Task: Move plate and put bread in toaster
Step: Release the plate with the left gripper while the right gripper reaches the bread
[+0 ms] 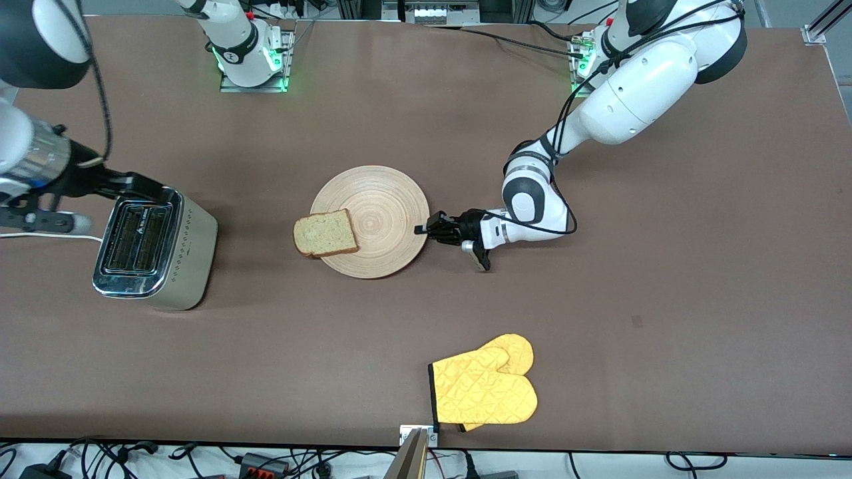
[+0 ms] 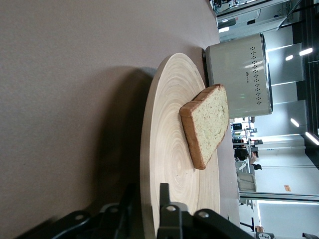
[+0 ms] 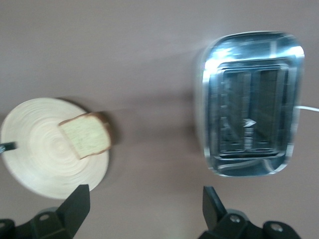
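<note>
The pale wooden plate [image 1: 383, 199] lies flat at the table's middle. The bread [image 1: 325, 233] rests on its rim toward the right arm's end and overhangs the edge. My left gripper [image 1: 423, 229] is low at the plate's rim toward the left arm's end. Its jaws straddle the plate [image 2: 169, 149], one finger on top and the other under the rim with a small gap, so the left gripper [image 2: 147, 199] is slightly open. The toaster [image 1: 156, 247] stands toward the right arm's end. My right gripper [image 1: 148, 189] hangs over it, open and empty [image 3: 144, 204], looking down on the toaster [image 3: 249, 124] and bread [image 3: 84, 135].
A yellow oven mitt [image 1: 486, 389] lies near the table's front edge, nearer to the front camera than the plate. The toaster's white cord [image 1: 40, 236] runs off toward the right arm's end of the table.
</note>
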